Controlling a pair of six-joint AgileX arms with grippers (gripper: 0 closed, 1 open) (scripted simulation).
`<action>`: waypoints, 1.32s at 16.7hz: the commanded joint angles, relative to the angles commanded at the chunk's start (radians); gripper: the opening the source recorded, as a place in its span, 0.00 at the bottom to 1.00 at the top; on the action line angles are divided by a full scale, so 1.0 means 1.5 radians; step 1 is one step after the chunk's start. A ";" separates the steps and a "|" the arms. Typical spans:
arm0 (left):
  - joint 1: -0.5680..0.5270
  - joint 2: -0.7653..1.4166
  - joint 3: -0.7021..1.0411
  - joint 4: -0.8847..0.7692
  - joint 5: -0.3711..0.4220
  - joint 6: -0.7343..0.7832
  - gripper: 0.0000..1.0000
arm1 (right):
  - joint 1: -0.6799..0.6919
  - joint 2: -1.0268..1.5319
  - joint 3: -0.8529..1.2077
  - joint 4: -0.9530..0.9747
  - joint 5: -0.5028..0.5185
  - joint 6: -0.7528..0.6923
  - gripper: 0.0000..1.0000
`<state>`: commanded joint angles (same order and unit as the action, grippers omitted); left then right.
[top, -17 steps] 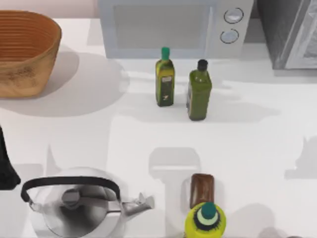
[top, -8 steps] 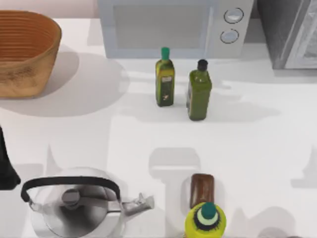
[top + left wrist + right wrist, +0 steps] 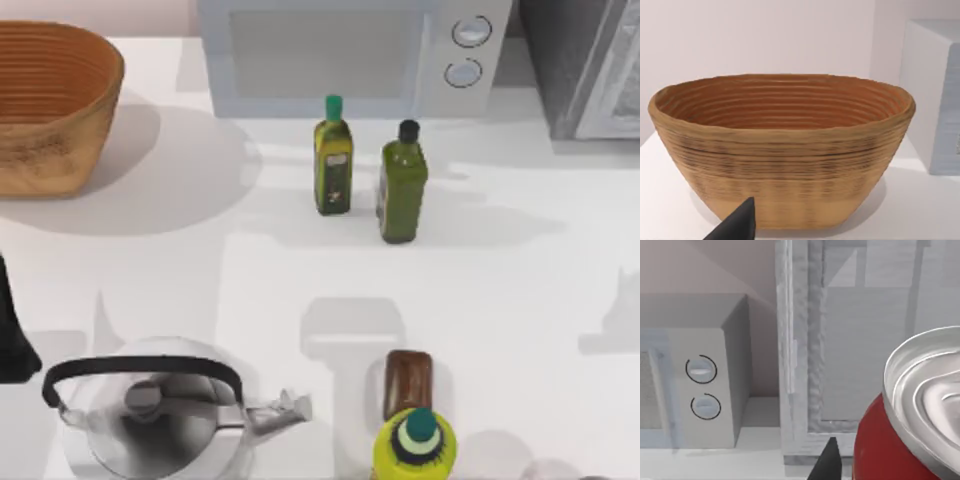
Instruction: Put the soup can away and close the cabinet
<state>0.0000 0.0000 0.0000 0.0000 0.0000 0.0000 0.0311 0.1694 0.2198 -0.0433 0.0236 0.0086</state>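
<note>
The soup can, red with a silver top, sits very close in the right wrist view, and my right gripper is shut on it. One dark fingertip shows beside the can. Straight beyond it stands the cabinet, light grey, with its pale framed door edge toward the microwave. From above, the cabinet is at the back right and its pale door panel stands at an angle. My left arm is parked at the table's left edge.
A white microwave stands at the back and a woven basket at the back left. Two oil bottles stand mid-table. A kettle, a brown jar and a yellow bottle line the front.
The arm's shadows at the table's right edge have shifted back and forth. Nothing standing on the table has moved, and the left arm stays still.
</note>
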 joint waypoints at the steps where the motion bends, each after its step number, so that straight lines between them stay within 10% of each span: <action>1: 0.000 0.000 0.000 0.000 0.000 0.000 1.00 | 0.006 0.035 0.047 -0.011 0.004 0.000 0.00; 22: 0.000 0.000 0.000 0.000 0.000 0.000 1.00 | 0.103 0.769 1.013 -0.250 0.114 0.006 0.00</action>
<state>0.0000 0.0000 0.0000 0.0000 0.0000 0.0000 0.1851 1.3231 1.7393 -0.4179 0.1944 0.0177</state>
